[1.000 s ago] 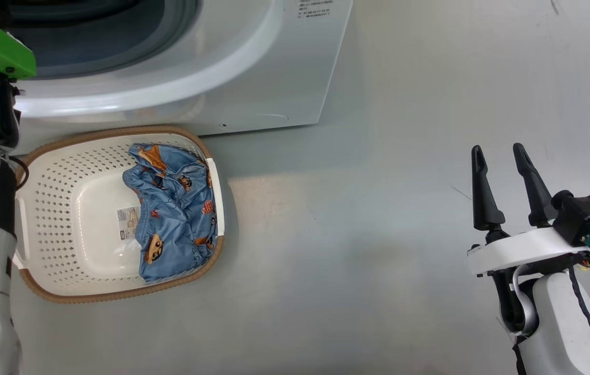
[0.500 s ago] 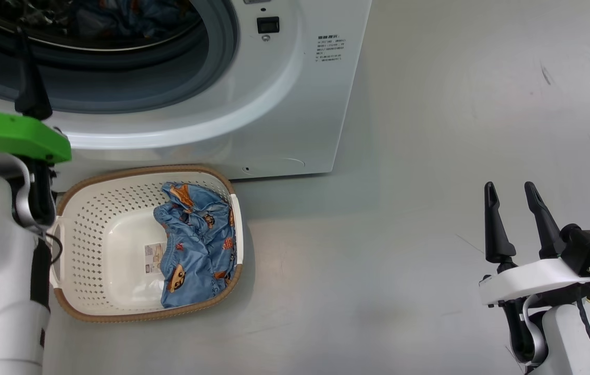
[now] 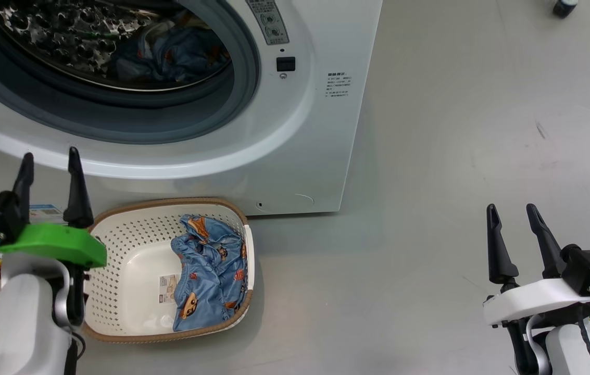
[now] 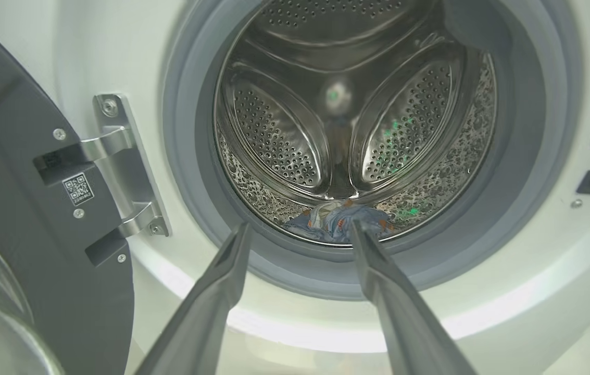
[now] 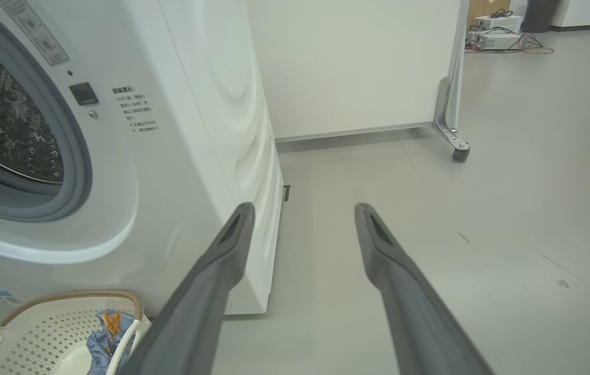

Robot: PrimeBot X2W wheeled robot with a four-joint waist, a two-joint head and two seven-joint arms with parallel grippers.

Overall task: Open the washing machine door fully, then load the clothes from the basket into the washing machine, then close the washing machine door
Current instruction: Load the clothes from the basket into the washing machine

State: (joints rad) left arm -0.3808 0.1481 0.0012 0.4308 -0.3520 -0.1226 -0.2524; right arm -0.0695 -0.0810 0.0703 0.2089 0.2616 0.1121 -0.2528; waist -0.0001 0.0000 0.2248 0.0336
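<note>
a: where are the clothes point(image 3: 210, 271)?
b: a blue printed bundle, crumpled in the basket point(image 3: 117, 245) against its right wall. the basket sits on the floor point(image 3: 430, 208) just in front of the washer point(image 3: 326, 130). more blue cloth point(image 3: 170, 52) lies at the front of the drum point(image 4: 284, 130).
a: and the door point(image 4: 19, 219)?
b: swung wide on its hinge point(image 4: 128, 172), to the left of the opening.
a: tools?
b: the left tool point(image 3: 50, 153) is spread wide and empty. it hangs by the basket's left end and points at the drum. the right tool point(image 3: 511, 206) is spread and empty too, well apart over bare floor.
a: how will the bundle handle?
b: light, soft and limp, i'd judge. whatever isn't pinched will sag and trail. the thin, smooth fabric may slip from narrow fingers. i'd come down on the raised fold at the top of the heap, where the cloth is thickest. i'd pinch several layers at once and keep clear of the basket wall. the basket looks light too, so a snag on its rim could drag it along.
</note>
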